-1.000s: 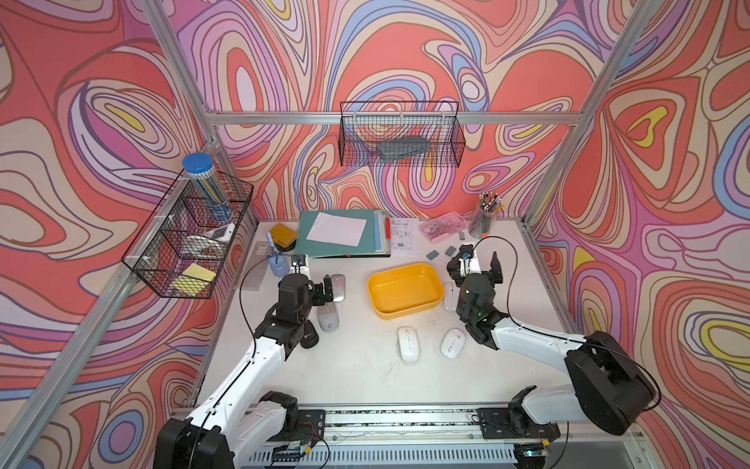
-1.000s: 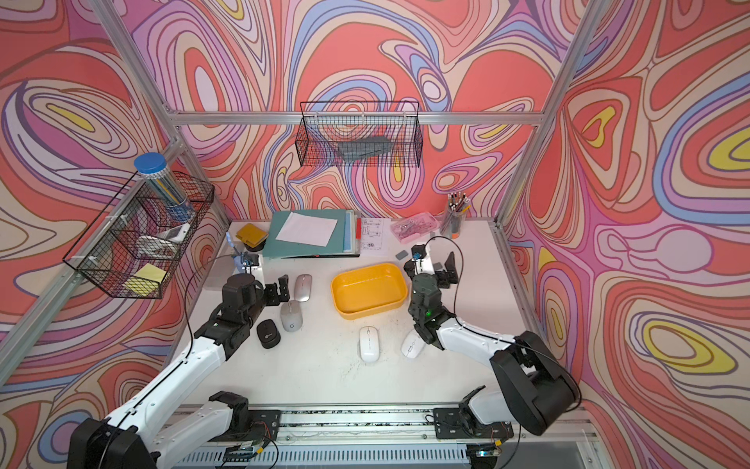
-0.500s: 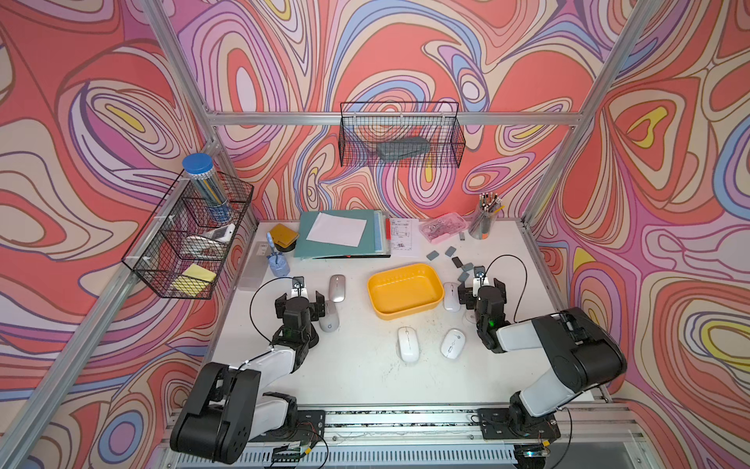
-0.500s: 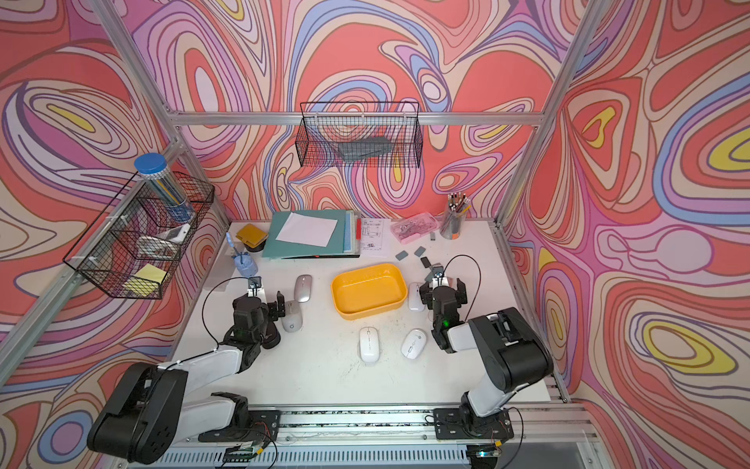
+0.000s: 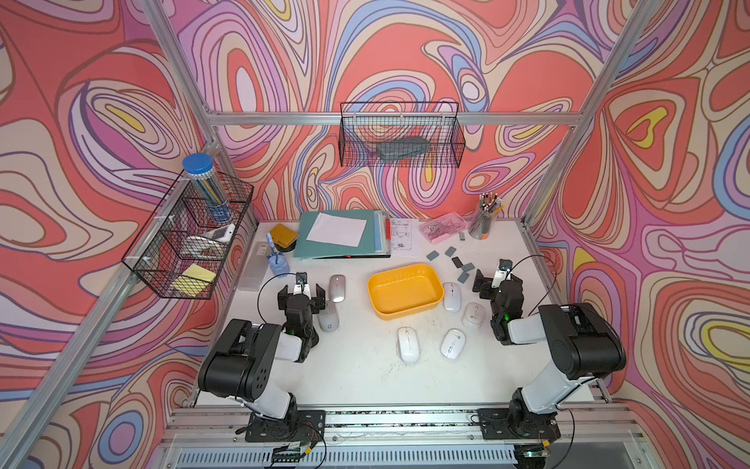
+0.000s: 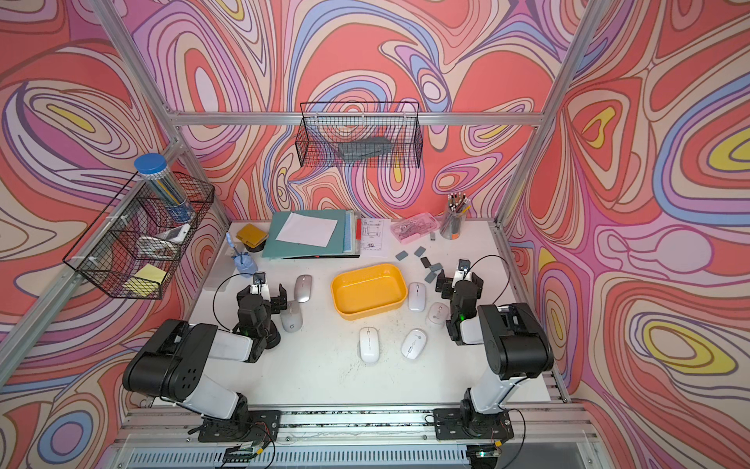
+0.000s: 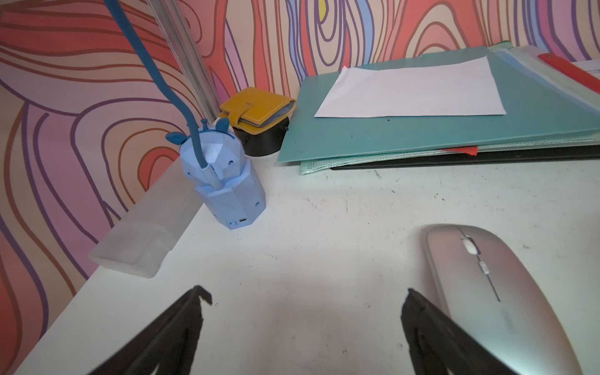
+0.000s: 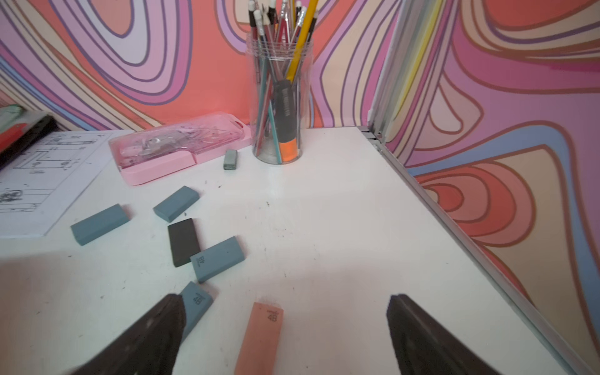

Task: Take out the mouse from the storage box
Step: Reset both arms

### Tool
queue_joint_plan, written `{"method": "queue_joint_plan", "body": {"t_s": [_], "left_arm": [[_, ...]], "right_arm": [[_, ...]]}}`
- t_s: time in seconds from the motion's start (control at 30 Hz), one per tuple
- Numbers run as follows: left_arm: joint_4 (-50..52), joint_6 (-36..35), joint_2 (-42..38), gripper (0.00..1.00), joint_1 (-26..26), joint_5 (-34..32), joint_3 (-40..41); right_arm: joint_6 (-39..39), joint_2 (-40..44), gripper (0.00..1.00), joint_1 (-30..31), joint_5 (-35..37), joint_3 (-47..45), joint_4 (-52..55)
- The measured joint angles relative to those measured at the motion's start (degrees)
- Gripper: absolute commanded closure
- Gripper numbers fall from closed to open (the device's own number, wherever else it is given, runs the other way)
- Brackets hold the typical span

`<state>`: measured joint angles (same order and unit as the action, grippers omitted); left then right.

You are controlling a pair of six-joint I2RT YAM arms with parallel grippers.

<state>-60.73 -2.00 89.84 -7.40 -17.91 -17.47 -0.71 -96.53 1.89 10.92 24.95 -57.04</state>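
Six mice [image 5: 408, 344] lay on the table [image 5: 357, 377] around the bare storage box [image 5: 399, 312].
The mustard-yellow box sat at the table's middle; a silver mouse [image 5: 337, 288] and a grey-white mouse [image 5: 328, 321] lay on its left-edge side, four pale ones toward the right edge and front. The left pincer [image 5: 301, 290] and right pincer [image 5: 496, 281] each stood low over the table with jaws apart, clamping nothing.

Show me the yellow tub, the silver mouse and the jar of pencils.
yellow tub [image 5: 404, 289], in a top view, on its bare floor.
silver mouse [image 7: 496, 302], left wrist view, middle of its back.
jar of pencils [image 8: 280, 136], right wrist view, on its clear wall.
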Motion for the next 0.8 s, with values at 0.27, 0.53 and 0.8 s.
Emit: {"method": "queue_joint_plan", "body": {"t_s": [0.27,0.53,0.8], "left_arm": [[2.58,0.55,-0.09,0.01,0.96,0.13,-1.49],[2.99,0.55,-0.09,0.01,0.96,0.13,-1.49],[2.99,0.57,-0.11,0.01,0.96,0.13,-1.49]], "right_arm": [[0.42,-0.02,0.02,0.0,-4.44,0.68,1.33],[0.42,-0.02,0.02,0.0,-4.98,0.68,1.33],[0.66,-0.02,0.02,-0.42,-5.9,1.14,1.92]]}}
